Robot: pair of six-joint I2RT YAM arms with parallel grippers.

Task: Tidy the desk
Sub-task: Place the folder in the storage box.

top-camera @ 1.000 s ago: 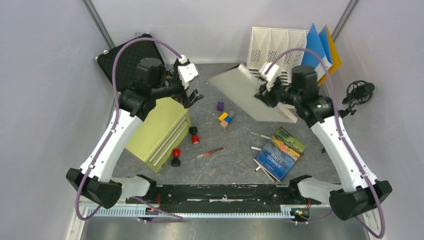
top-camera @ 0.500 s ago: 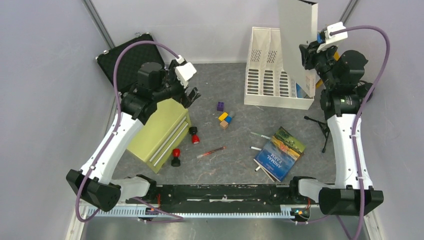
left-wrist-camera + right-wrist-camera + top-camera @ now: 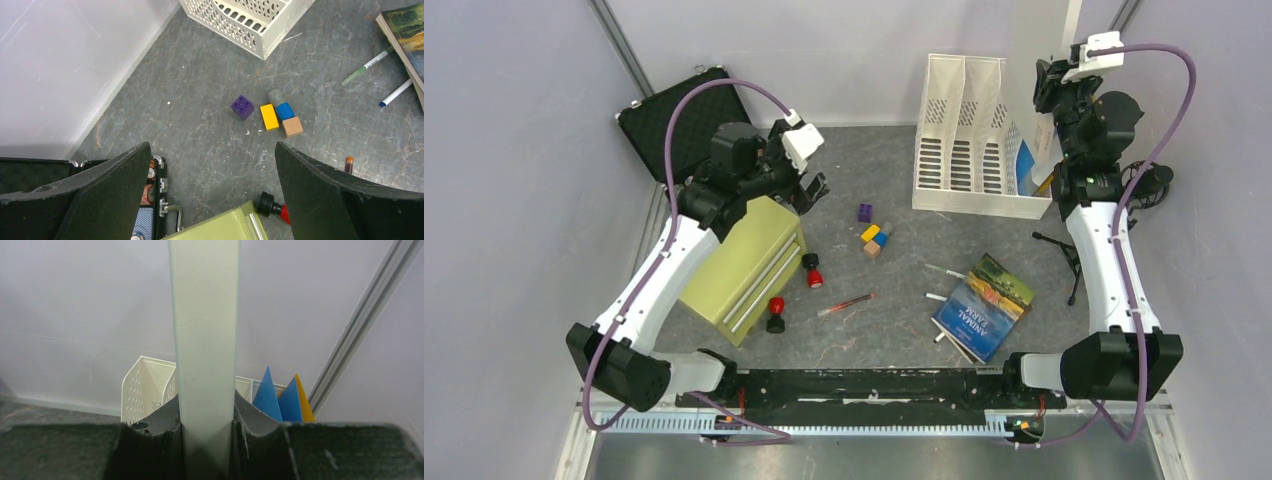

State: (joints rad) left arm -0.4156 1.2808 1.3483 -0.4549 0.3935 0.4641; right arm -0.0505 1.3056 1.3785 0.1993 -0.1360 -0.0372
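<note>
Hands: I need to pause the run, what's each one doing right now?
Left hand: open, holding nothing.
Right hand: closed on the pale grey folder, held upright.

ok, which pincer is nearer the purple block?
Left. The left pincer hangs open just left of the purple block. The right pincer is far off at the back right, raised above the file rack, shut on a white folder.
</note>
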